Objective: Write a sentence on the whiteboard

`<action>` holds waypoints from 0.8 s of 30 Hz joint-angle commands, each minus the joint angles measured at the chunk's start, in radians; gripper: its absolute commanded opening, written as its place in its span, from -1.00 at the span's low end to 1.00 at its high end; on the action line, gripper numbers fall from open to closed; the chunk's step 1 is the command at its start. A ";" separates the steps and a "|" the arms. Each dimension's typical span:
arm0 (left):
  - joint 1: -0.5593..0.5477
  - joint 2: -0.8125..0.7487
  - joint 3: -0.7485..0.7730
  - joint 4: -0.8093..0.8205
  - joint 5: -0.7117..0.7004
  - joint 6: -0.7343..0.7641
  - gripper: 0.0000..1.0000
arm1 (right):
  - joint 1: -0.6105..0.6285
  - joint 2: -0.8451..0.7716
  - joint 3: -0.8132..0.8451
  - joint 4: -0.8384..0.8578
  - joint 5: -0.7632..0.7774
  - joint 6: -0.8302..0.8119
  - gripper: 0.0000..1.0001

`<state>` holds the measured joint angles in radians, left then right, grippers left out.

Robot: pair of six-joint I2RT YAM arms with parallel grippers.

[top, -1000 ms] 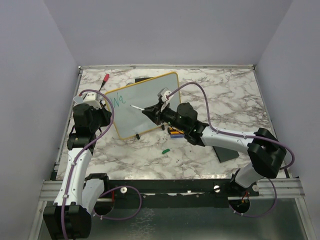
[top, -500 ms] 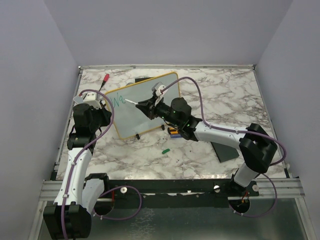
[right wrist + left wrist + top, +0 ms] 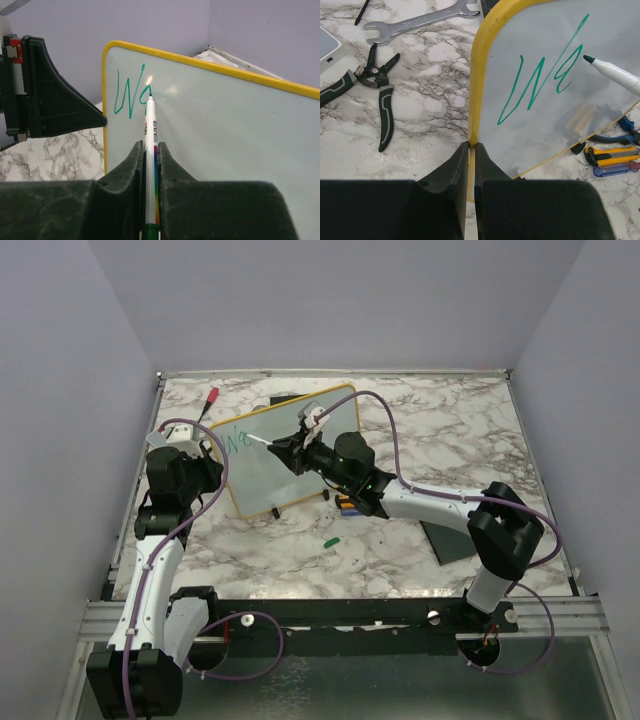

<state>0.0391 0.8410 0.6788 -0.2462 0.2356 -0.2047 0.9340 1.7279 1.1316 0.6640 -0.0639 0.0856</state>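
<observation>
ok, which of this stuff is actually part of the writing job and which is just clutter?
In use:
whiteboard
green marker
green lettering
left hand, clamped on the board's frame
right hand, holding the marker

Lying about:
wrench
pliers
utility knife
screwdriver
loose green cap
black pad

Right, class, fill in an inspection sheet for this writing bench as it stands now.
Surface: marble-patterned table, level.
Job's things: whiteboard standing on the table; sentence only begun, two teal letters; marker tip at the second letter.
Clutter: wrench, pliers, utility knife, screwdriver, green cap, red-handled screwdriver, black pad.
Grippers: left gripper shut on the whiteboard's frame; right gripper shut on the marker.
Cables: purple cables loop along both arms.
Surroundings: plain lilac walls.
</observation>
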 commanded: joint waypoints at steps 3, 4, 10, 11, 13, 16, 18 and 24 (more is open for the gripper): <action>-0.003 0.003 0.007 0.007 0.034 -0.004 -0.83 | -0.007 0.027 0.035 0.001 0.059 0.002 -0.98; -0.005 0.003 0.007 0.007 0.035 -0.004 -0.83 | -0.008 0.025 0.032 -0.001 0.087 0.002 -0.98; -0.003 0.000 0.007 0.008 0.035 -0.003 -0.83 | -0.011 0.014 0.014 -0.003 0.104 0.005 -0.98; -0.003 0.000 0.007 0.007 0.035 -0.003 -0.83 | -0.011 0.013 0.010 -0.004 0.105 0.006 -0.98; -0.003 0.000 0.007 0.007 0.036 -0.003 -0.83 | -0.011 0.010 -0.002 -0.002 0.111 0.009 -0.98; -0.004 -0.002 0.007 0.008 0.036 -0.005 -0.83 | -0.011 0.003 -0.019 -0.001 0.121 0.015 -0.98; -0.004 -0.002 0.007 0.007 0.036 -0.004 -0.83 | -0.011 -0.002 -0.027 -0.004 0.122 0.016 -0.98; -0.004 -0.002 0.007 0.007 0.037 -0.005 -0.83 | -0.011 -0.002 -0.047 -0.019 0.103 0.018 -0.98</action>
<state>0.0391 0.8410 0.6788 -0.2417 0.2352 -0.2047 0.9318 1.7325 1.1103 0.6655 0.0086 0.1047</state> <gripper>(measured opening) 0.089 0.105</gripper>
